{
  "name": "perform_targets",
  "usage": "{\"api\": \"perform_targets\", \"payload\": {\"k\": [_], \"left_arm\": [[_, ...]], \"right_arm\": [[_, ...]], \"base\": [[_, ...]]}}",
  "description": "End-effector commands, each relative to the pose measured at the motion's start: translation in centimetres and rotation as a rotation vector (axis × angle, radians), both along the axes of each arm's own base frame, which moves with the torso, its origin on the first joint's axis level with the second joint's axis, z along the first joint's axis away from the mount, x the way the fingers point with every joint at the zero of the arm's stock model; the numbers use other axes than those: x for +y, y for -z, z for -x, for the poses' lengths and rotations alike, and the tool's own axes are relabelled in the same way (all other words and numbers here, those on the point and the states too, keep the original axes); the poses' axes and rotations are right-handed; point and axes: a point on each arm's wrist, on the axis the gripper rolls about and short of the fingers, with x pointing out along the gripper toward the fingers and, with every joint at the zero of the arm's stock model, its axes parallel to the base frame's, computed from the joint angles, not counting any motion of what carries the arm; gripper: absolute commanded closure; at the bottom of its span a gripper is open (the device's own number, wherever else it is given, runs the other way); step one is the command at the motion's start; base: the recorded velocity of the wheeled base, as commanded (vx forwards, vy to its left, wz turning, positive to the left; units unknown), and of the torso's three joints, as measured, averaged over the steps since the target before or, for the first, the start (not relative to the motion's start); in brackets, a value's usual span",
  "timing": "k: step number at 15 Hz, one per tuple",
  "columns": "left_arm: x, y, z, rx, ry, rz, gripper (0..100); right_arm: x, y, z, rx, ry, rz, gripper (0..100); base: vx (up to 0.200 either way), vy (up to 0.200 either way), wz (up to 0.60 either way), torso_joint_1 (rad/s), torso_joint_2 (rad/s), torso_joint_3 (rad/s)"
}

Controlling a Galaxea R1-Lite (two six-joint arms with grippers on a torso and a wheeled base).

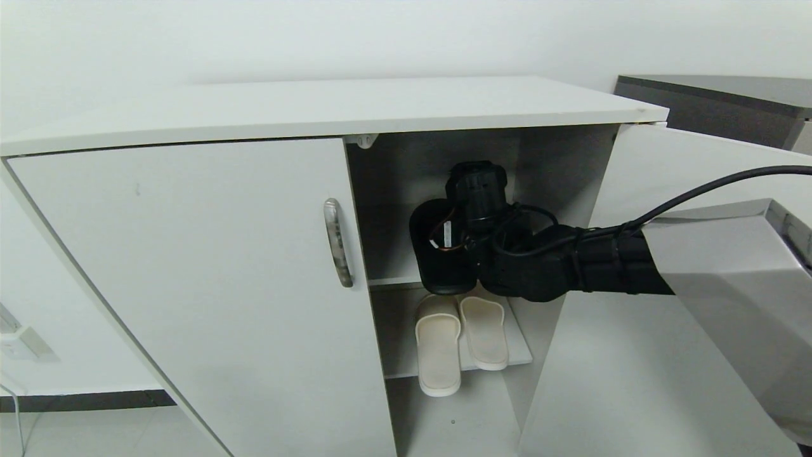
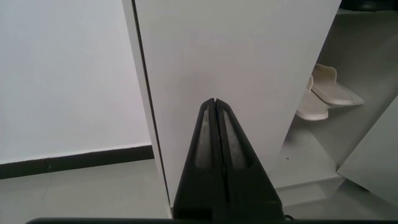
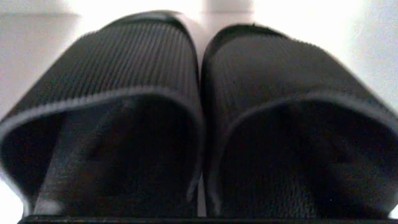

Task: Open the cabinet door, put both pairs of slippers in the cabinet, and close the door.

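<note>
The robot's left hand (image 2: 215,107) hangs low in front of the white cabinet (image 1: 330,105), its two dark fingers (image 2: 204,140) pressed flat together with nothing between them. The tips point at the closed left door (image 1: 190,285). Pale floor (image 2: 74,193) and a dark skirting strip (image 2: 74,160) lie to that side of the cabinet.

The right door (image 1: 634,381) stands swung wide, and the right arm (image 1: 571,263) passes in front of it with a black cable (image 1: 710,184) trailing off its wrist. The arm goes in through the open half of the cabinet.

At the end of the arm the right hand (image 1: 466,247) is open at the black slippers (image 1: 438,254). The pair rests side by side in the upper compartment. The nearer sole stands upright and faces outward, and its lower end dips just past the front edge of the upper shelf (image 1: 393,280). From the wrist, the ribbed straps of the two black slippers touch each other.

A metal handle (image 1: 338,242) runs upright along the inner edge of the closed door.

Below the black pair, the white slippers (image 1: 460,339) lie side by side on the lower shelf (image 1: 517,355). Their heels point outward, and the left one overhangs the shelf's front edge.

Behind the cabinet to the right, a dark grey bench (image 1: 717,101) stands against the white wall (image 1: 406,32).
</note>
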Motion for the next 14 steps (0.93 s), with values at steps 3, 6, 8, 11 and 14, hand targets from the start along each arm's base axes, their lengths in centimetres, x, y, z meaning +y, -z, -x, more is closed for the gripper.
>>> {"api": "perform_targets", "payload": {"k": [3,6,8,11,14], "left_arm": [[0.0,0.0,0.0,0.001,0.001,-0.003,100],[0.0,0.0,0.0,0.001,0.001,-0.004,100],[0.0,0.0,0.0,0.001,0.001,-0.004,100],[0.0,0.0,0.0,0.001,0.001,-0.004,100],[0.0,0.0,0.0,0.001,0.001,-0.004,100]], "right_arm": [[-0.5,-1.4,3.4,0.012,-0.041,0.007,0],[-1.3,-2.5,6.7,0.013,-0.077,0.008,0],[-2.1,-2.9,8.9,0.006,-0.105,0.001,0],[-3.3,-2.4,12.5,-0.006,-0.163,-0.012,0],[-4.6,-1.5,15.0,-0.031,-0.202,-0.038,0]], "base": [[0.0,0.0,0.0,0.0,0.0,0.0],[0.0,0.0,0.0,0.0,0.0,0.0],[0.0,0.0,0.0,0.0,0.0,0.0],[0.0,0.0,0.0,0.0,0.0,0.0],[0.0,0.0,0.0,0.0,0.0,0.0]]}}
